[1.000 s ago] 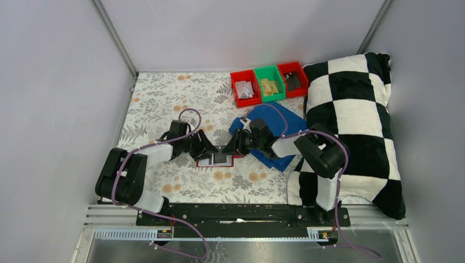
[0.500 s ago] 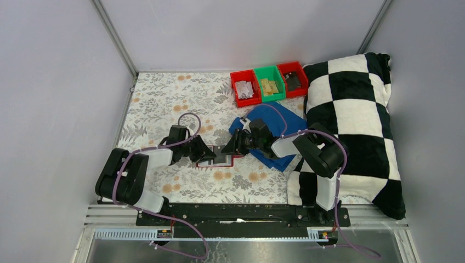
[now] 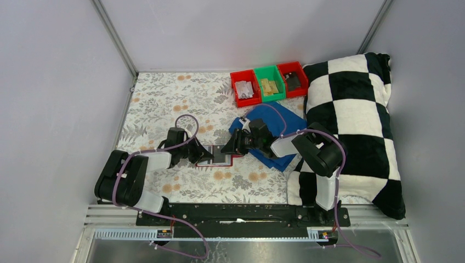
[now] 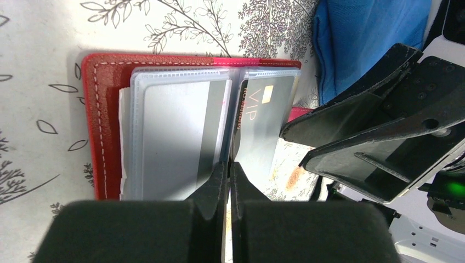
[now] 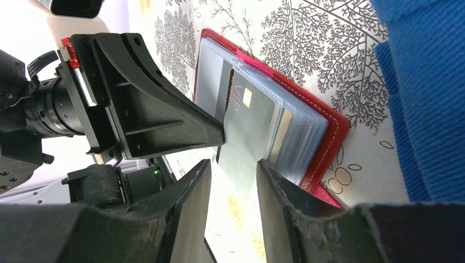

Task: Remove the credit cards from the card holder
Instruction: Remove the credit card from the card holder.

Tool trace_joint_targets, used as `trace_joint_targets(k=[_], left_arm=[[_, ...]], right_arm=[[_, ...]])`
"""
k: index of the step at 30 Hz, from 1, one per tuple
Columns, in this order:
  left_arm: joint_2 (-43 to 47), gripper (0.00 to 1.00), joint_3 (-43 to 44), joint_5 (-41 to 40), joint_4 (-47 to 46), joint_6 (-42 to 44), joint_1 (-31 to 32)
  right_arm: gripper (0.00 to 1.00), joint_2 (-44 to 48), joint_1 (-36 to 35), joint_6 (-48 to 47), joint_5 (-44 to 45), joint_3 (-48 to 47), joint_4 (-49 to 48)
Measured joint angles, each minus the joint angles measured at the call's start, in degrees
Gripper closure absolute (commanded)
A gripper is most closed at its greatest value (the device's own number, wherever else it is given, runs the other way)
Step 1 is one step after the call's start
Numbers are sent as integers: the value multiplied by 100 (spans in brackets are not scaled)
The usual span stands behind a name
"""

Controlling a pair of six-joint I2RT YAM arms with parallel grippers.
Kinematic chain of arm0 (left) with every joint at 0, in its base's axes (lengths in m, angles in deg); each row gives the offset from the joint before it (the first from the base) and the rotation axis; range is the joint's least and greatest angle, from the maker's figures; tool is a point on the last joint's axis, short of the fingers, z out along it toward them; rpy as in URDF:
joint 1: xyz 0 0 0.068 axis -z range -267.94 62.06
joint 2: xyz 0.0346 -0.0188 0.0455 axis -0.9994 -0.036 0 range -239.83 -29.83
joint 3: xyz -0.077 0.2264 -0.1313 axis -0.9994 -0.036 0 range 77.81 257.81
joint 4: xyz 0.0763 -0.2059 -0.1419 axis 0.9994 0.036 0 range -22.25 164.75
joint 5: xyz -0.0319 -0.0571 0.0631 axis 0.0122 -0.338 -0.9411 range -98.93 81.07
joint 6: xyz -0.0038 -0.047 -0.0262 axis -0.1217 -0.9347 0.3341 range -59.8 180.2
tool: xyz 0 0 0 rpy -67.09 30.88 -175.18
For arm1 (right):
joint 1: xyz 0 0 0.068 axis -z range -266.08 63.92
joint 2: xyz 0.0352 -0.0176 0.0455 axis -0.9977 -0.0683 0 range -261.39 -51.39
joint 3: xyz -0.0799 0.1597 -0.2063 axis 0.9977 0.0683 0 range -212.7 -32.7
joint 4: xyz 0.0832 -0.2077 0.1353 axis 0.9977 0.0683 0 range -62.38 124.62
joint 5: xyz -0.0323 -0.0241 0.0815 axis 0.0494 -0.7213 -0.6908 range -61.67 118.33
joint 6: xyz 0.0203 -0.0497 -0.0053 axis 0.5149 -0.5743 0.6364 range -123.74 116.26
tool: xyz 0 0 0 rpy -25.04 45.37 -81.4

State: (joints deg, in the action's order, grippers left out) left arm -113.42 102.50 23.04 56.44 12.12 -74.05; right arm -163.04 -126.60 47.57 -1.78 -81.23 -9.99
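The red card holder (image 3: 219, 159) lies open on the floral cloth between my two grippers, its clear sleeves up. In the left wrist view its red edge (image 4: 96, 126) frames a pale card (image 4: 170, 131) in the left sleeve and a dark grey "VIP" card (image 4: 263, 126) on the right. My left gripper (image 4: 226, 172) is shut, pinching the near edge of that dark grey card (image 5: 249, 118). My right gripper (image 5: 233, 183) is open, and its fingers straddle the card's free end at the holder's (image 5: 329, 137) near side. A tan card edge (image 5: 281, 129) shows behind the grey one.
A blue cloth (image 3: 274, 123) lies under the right arm. Two red bins (image 3: 245, 90) and a green bin (image 3: 270, 83) stand at the back. A black-and-white checked pillow (image 3: 351, 115) fills the right side.
My left gripper has slid in toward the holder's middle and gone from open to shut on the grey card's edge. The right gripper has stayed put.
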Motion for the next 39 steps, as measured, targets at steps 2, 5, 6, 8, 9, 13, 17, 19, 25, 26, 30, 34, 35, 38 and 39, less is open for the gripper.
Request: trace_joint_targets(k=[2,5,6,8,9,13,17,19,25,26,30,34,35,38,39], left_arm=[[0,100,0,13,-9,-9,-15],[0,100,0,20,-13,-9,-31],[7,100,0,20,-11,-9,-39],[79,100,0,-4,28,-4,-57],[109,100,0,-13,46,-2,-63],[348,100,-22,-92,164,2,-94],[549,100,-136,-129,190,2,-129],[586,100,-188,-142,203,0,-133],[778,100,-356,-262,221,-50,-149],[846,100,-376,-293,229,-50,-153],[1069,100,-385,-391,326,-44,-155],[1064,75,-385,-398,409,-37,-160],[1058,70,-385,-398,413,-28,-160],[1034,63,-385,-407,428,-42,-164],[1034,61,-385,-411,431,-55,-166]], right_arm=[[56,-7,0,0,0,-4,-9],[56,-7,0,0,0,-4,-9],[56,-7,0,0,0,-4,-9],[56,-11,0,0,2,-4,-15],[56,-17,0,0,2,-7,-33],[56,-35,0,0,-2,-11,-74],[56,-50,0,0,-13,-11,-92],[57,-50,0,-4,-17,-11,-90],[56,-50,0,-24,-22,-11,-83],[56,-50,0,-35,-22,-11,-83],[56,-42,0,-70,-24,-17,-59],[56,9,0,-127,0,-37,63],[56,31,0,-149,7,-44,118],[56,98,0,-188,50,-57,269],[56,109,0,-203,57,-72,313]])
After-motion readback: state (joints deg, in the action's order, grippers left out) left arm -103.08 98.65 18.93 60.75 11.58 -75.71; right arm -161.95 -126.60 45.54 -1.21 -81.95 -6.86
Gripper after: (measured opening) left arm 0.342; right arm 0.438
